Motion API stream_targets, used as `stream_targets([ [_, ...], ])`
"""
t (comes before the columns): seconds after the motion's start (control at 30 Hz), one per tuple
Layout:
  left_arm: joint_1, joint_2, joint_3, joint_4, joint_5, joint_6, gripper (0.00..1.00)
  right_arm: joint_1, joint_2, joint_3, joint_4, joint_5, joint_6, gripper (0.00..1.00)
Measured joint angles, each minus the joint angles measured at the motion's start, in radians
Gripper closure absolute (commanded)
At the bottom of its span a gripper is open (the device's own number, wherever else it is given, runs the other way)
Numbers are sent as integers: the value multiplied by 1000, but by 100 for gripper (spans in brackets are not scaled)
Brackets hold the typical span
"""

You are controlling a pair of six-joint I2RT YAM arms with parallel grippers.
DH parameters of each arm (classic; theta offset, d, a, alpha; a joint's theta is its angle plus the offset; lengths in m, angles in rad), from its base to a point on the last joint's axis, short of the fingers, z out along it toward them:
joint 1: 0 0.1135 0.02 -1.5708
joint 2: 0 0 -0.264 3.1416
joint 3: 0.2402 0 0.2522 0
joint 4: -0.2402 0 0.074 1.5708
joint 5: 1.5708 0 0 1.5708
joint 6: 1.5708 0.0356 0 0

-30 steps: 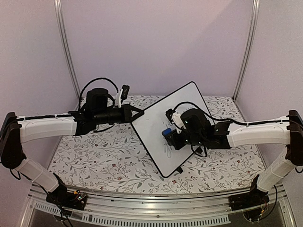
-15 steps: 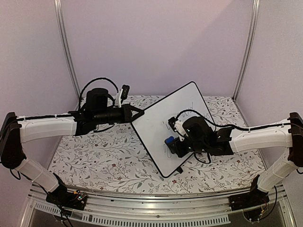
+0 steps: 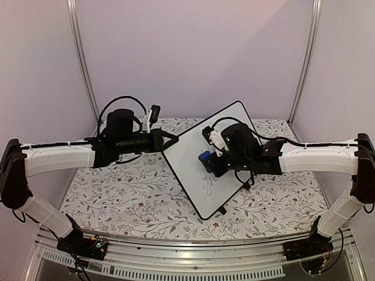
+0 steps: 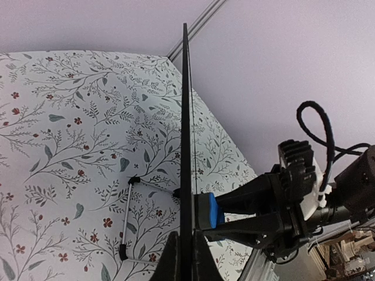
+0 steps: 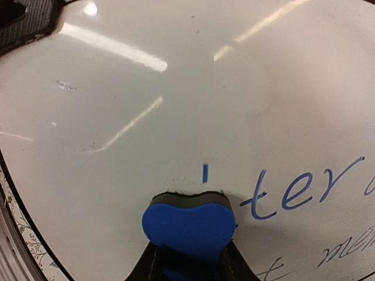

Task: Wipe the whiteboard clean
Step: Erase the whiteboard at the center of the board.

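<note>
The whiteboard is held tilted above the table, one corner up at the back. My left gripper is shut on its left rim; in the left wrist view the whiteboard shows edge-on between the jaws of the left gripper. My right gripper is shut on a blue eraser, and the eraser's dark felt is pressed flat on the board face. In the right wrist view the eraser sits just left of blue cursive writing. More writing shows lower on the board.
A floral cloth covers the table. A thin wire stand lies on the cloth behind the board. Metal frame posts rise at the back corners, and a rail runs along the near edge.
My right gripper slid the eraser down the board half a second ago, then back up and left to its present spot. The left arm and the board have stayed put.
</note>
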Motion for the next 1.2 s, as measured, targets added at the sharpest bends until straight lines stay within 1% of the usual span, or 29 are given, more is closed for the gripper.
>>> stream_targets([
  [0.17,0,0,0,0,0,0,100,-40,27,73,2,-2,-42,84],
  [0.37,0,0,0,-1,0,0,100,-49,31,75,7,-15,-61,84],
  [0.47,0,0,0,-3,-2,0,100,-50,16,23,49,-26,-59,84],
  [0.67,0,0,0,-3,0,-1,100,-50,-42,-110,69,-41,-30,84],
  [0.83,0,0,0,-1,1,-4,100,-50,-55,-138,69,-49,-7,84],
  [0.97,0,0,0,-2,-2,-4,100,-52,-40,-100,34,-50,-1,84],
  [1.2,0,0,0,-3,-3,-3,100,-76,24,65,14,-52,-13,84],
])
